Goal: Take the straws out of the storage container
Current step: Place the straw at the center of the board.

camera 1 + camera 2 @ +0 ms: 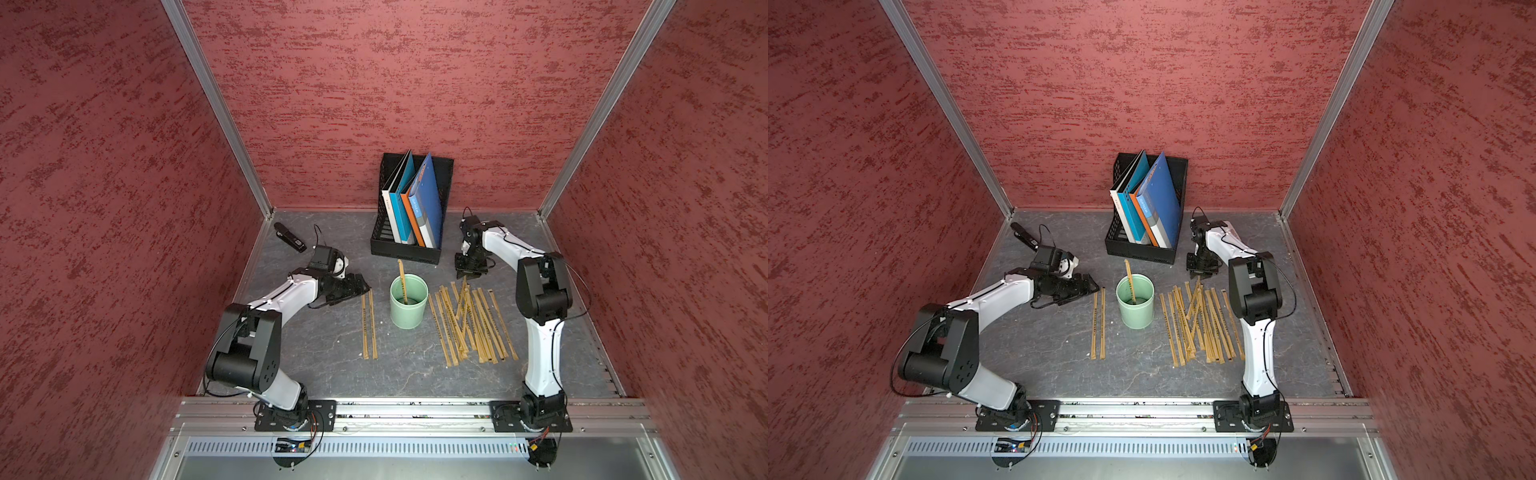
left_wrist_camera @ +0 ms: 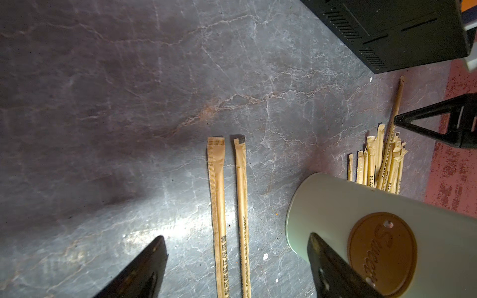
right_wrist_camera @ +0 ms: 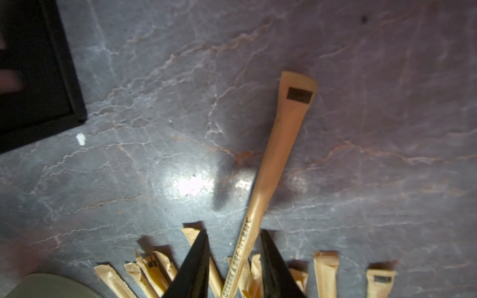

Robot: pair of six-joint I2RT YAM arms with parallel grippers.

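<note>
- Three red textured walls (image 1: 374, 83) box in the dark grey marbled desk (image 1: 316, 370). A metal rail (image 1: 415, 409) carrying both arm bases closes the fourth side, nearer to me than the storage container (image 1: 408, 318).
- I see the storage container upright about mid-desk, with a lone straw (image 1: 402, 282) standing in it, tilted against the far rim.
- A pair of straws (image 1: 364, 324) lies flat and parallel just left of the storage container. A heap of straws (image 1: 473, 328) lies to its right, some of them crossed.
- My left end effector (image 2: 237, 236) hovers just left of the storage container over the far ends of the pair, fingers spread wide and holding nothing.
- My right end effector (image 3: 233, 232) is beyond and right of the storage container, over the far end of the heap. Its fingers stand narrowly apart with one straw of the heap running between them, and I see a gap on each side.
- Beyond the storage container stands a black file holder (image 1: 405, 251) with folders, a strip of bare desk between them. A black stapler (image 1: 290, 237) lies far off to the left by the wall.
- Open desk runs from the storage container toward the rail, and left of the pair up to the left arm. Right of the heap, the right arm takes up the space toward the wall.
</note>
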